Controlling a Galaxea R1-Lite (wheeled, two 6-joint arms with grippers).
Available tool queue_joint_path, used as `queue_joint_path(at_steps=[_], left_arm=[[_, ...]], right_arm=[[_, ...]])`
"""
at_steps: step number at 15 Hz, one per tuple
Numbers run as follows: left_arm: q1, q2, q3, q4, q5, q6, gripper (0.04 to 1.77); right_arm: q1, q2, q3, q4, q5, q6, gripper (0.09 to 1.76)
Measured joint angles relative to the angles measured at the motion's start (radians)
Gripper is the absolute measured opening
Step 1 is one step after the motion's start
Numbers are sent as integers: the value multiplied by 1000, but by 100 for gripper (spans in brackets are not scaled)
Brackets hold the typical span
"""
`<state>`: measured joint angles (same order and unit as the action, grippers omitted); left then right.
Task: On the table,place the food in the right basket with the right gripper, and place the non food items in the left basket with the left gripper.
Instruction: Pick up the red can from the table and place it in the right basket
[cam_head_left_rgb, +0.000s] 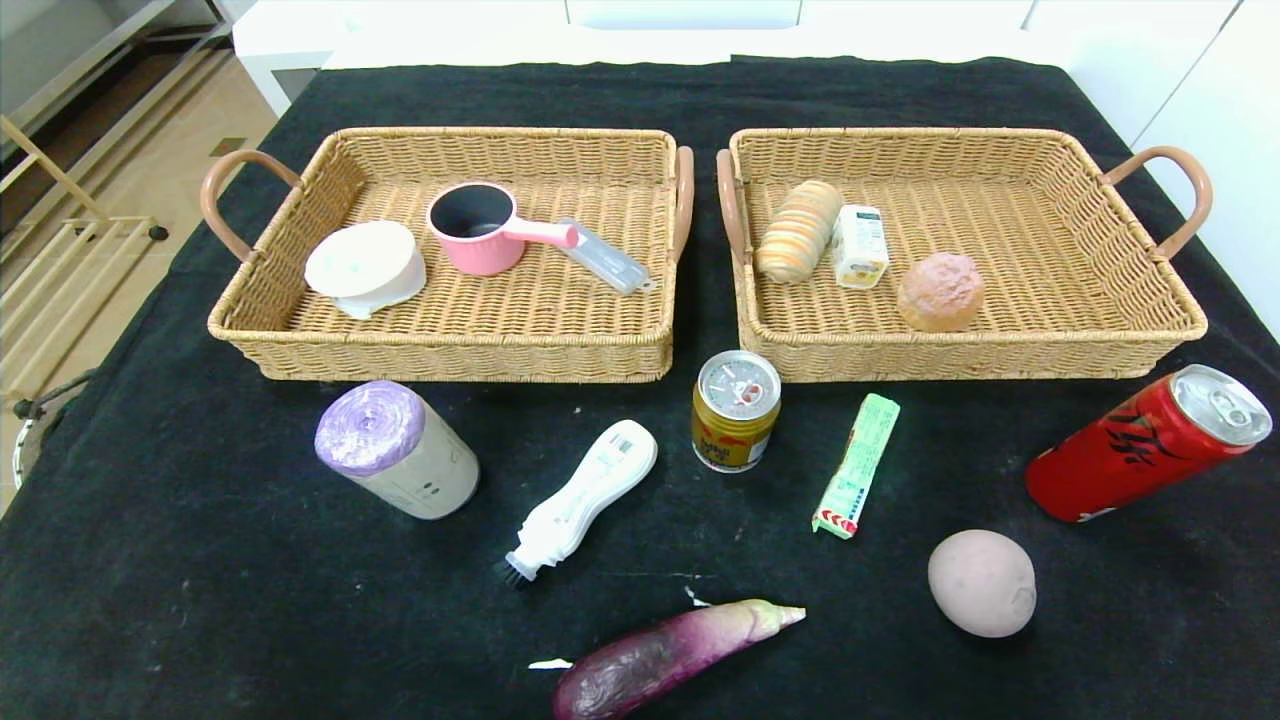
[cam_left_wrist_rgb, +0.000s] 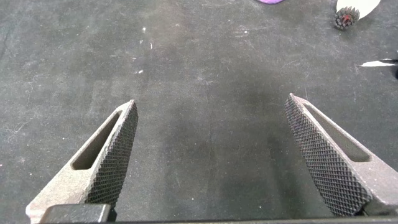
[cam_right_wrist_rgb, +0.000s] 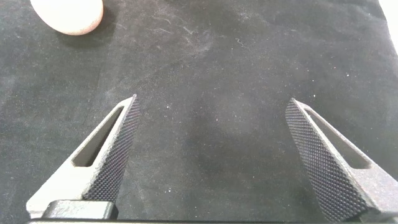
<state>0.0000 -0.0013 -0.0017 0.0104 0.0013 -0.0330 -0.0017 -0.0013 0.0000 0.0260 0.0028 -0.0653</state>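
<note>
On the black table (cam_head_left_rgb: 200, 560) in front of the two baskets lie a beige roll with purple top (cam_head_left_rgb: 397, 449), a white brush (cam_head_left_rgb: 580, 500), a gold can (cam_head_left_rgb: 736, 410), a green stick pack (cam_head_left_rgb: 856, 464), a red can (cam_head_left_rgb: 1148, 441), a potato (cam_head_left_rgb: 981, 583) and an eggplant (cam_head_left_rgb: 670, 657). The left basket (cam_head_left_rgb: 450, 355) and right basket (cam_head_left_rgb: 985, 355) stand behind them. Neither arm shows in the head view. My left gripper (cam_left_wrist_rgb: 211, 158) is open over bare cloth; the brush bristles (cam_left_wrist_rgb: 346, 18) show far off. My right gripper (cam_right_wrist_rgb: 212, 155) is open over bare cloth, with the potato (cam_right_wrist_rgb: 67, 15) beyond it.
The left basket holds a white lidded bowl (cam_head_left_rgb: 365, 266), a pink saucepan (cam_head_left_rgb: 480, 228) and a grey flat piece (cam_head_left_rgb: 604, 258). The right basket holds a bread roll (cam_head_left_rgb: 798, 230), a small carton (cam_head_left_rgb: 860, 246) and a round brown bun (cam_head_left_rgb: 940, 291). White scraps (cam_head_left_rgb: 550, 663) lie near the eggplant.
</note>
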Motion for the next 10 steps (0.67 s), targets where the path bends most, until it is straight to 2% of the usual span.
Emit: queue_joint_path(at_steps=[6, 8, 10], left_arm=[[0, 0, 0, 0, -1, 5, 172], [0, 0, -1, 1, -5, 28, 172], [0, 6, -50, 8, -55, -1, 172]], right_arm=[[0, 0, -1, -12, -4, 18, 171], [0, 7, -58, -26, 26, 67, 171], [0, 47, -130, -36, 81, 89, 171]])
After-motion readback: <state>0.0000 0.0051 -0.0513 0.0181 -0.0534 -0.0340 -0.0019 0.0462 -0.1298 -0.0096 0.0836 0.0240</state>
